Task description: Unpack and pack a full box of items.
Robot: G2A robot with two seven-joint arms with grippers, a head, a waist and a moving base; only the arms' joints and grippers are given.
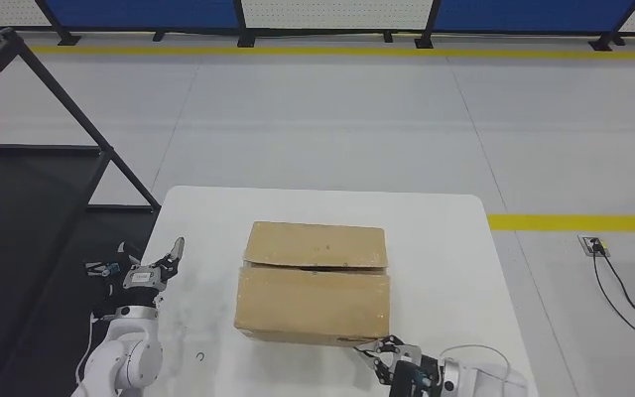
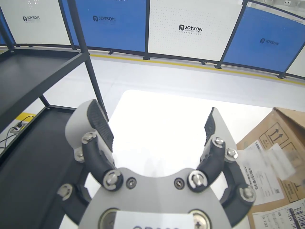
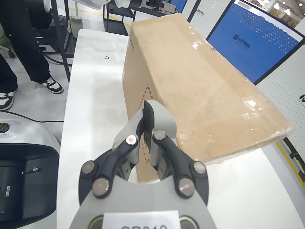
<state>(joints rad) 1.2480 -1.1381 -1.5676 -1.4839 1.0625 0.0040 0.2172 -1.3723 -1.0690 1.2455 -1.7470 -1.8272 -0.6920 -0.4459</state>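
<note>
Two sets of fingers sit at opposite ends of one brown cardboard box (image 1: 313,288), which stands in the middle of the white worktop (image 1: 437,258). Its top flaps are folded down, with a dark slit where they meet.

The left fingers (image 2: 100,125) are spread wide apart, their ribbed black pads facing each other with bare worktop between them. They hover near the worktop's edge (image 1: 171,253), apart from the box. The box's end wall stands off to one side of them, and the white labels (image 2: 262,168) stuck on that wall face them. On their other side, beyond the worktop's edge, stands a black metal shelf rack (image 2: 35,72).

The right fingers (image 3: 147,115) are pressed together, pad against pad. They point at the box's near corner (image 1: 382,349) and lie just beside it; whether the tips touch the cardboard cannot be told. Red dashed lines on that wall run right behind the tips. The box's taped top flap (image 3: 202,79) stretches away past them toward the far end, where the left fingers (image 3: 164,5) show above the box. A small dark C-shaped piece (image 3: 106,58) lies on the worktop beside the box, well beyond the right fingers.
</note>
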